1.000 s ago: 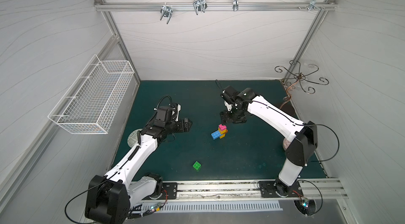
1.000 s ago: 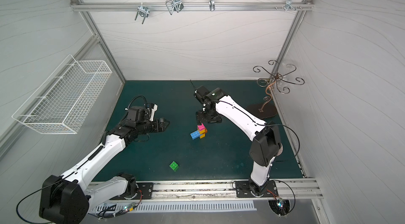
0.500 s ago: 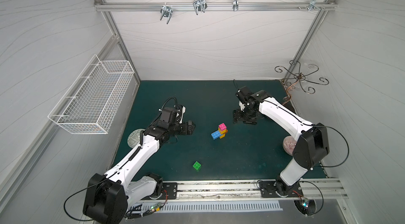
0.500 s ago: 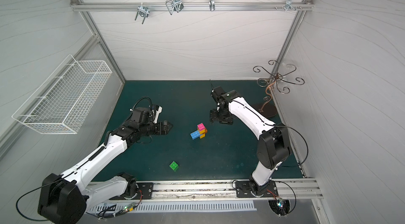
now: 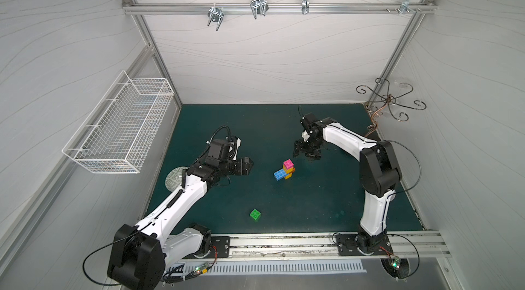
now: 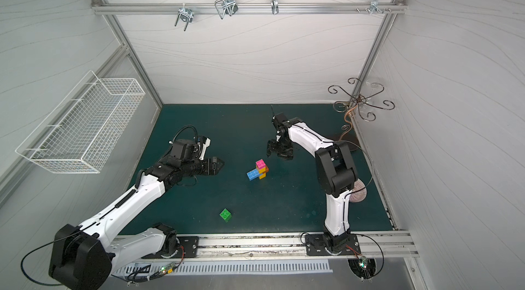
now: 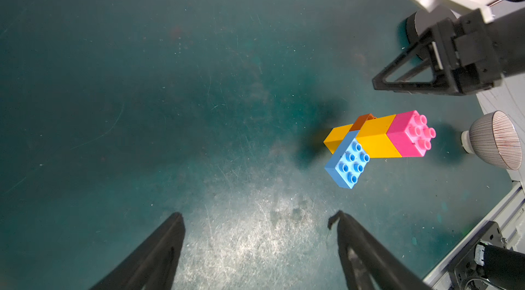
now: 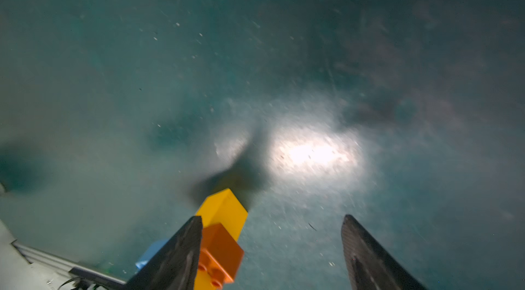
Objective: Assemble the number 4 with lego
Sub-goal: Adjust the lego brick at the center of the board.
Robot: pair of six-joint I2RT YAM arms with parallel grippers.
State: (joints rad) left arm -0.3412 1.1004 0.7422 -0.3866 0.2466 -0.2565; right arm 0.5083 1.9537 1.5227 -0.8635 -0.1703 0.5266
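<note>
A dark green table (image 5: 326,203) carries two white robot arms. The left gripper (image 5: 249,166), wide open and empty, points right at the unfinished number 4 (image 5: 287,169), which stands upright mid-table with its blue bar (image 5: 279,174) jutting left. The right gripper (image 5: 306,155) hovers just beyond it, open and, in a blurred wrist view, seemingly empty. The loose green brick (image 5: 255,214) lies studs-up toward the near edge, closer to the left gripper. Since a second ago, the left gripper has edged right.

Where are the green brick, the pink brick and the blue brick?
green brick (image 5: 255,214): in a top view, its studded top.
pink brick (image 7: 401,138): left wrist view, its smooth side.
blue brick (image 7: 350,161): left wrist view, its studded face.
</note>
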